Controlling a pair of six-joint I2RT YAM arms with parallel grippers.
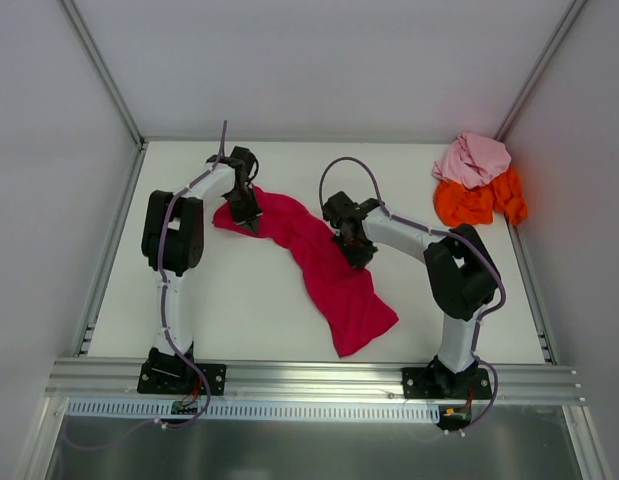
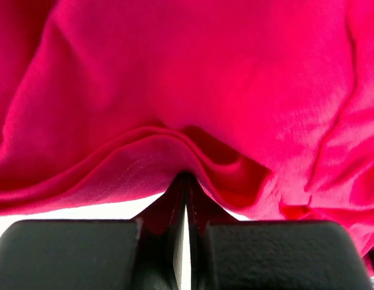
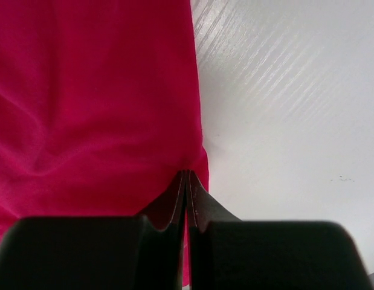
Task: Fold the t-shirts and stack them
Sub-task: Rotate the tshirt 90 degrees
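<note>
The left gripper (image 1: pixel 251 222) (image 2: pixel 185 178) points down at the far left end of the crimson t-shirt (image 1: pixel 329 270) (image 2: pixel 205 78) (image 3: pixel 84 90). Its jaws are pressed together with only a thin slit between them, and a hemmed fold of the cloth is pinched at their tips. In the left wrist view the cloth bulges up and away beyond the jaws, filling everything ahead of them. A strip of the white table (image 1: pixel 249 310) (image 3: pixel 283 90) shows just under the hem on either side of the fingers.

From that pinch the shirt runs as a long rumpled band across the table, toward the right gripper (image 1: pixel 356 252) (image 3: pixel 187 175) and past it to the near edge. The right jaws are likewise closed, clamping the shirt's edge at their tips. Cloth spreads ahead and to the left of them, and bare table lies ahead and to their right.

Well to the right of both grippers and farther back, the pale pink t-shirt (image 1: pixel 471 160) lies crumpled on top of the orange t-shirt (image 1: pixel 479 203), the two touching in one heap at the table's far right corner.
</note>
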